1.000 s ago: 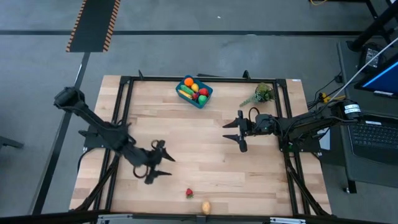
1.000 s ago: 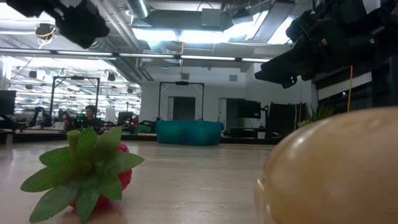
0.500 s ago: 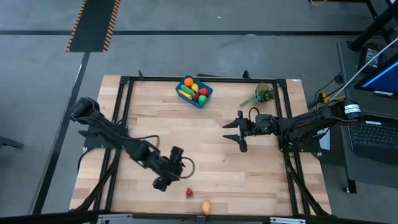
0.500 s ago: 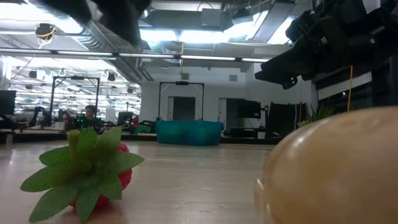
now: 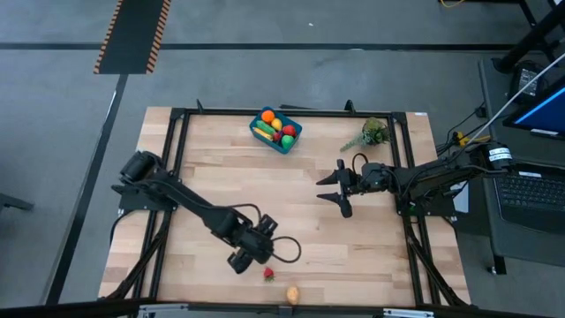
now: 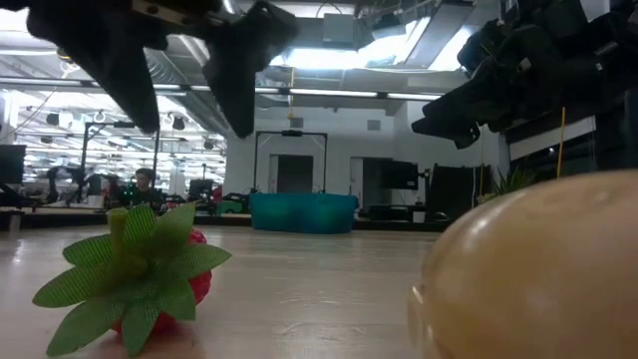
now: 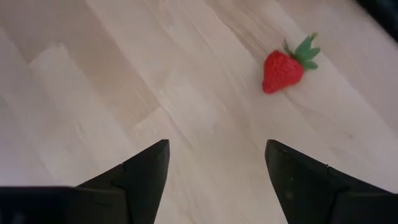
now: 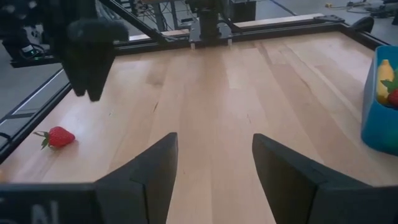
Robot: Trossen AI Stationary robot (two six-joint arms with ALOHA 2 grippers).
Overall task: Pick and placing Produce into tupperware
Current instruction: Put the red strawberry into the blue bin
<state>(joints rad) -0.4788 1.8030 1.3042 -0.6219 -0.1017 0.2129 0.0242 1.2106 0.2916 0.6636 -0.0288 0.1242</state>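
The table (image 5: 291, 212) is evenly and brightly lit from above in the high view, and only faint, soft shadows are cast beneath the arms. In the low view, glare is thrown by the ceiling lights (image 6: 299, 55), so that the arms are reduced to dark silhouettes, while the tan piece of produce (image 6: 533, 274) nearest the lens is rendered as a large out-of-focus mass. The strawberry (image 7: 285, 67) is shown fairly crisply in the left wrist view, though the fingers (image 7: 146, 180) are slightly blurred.
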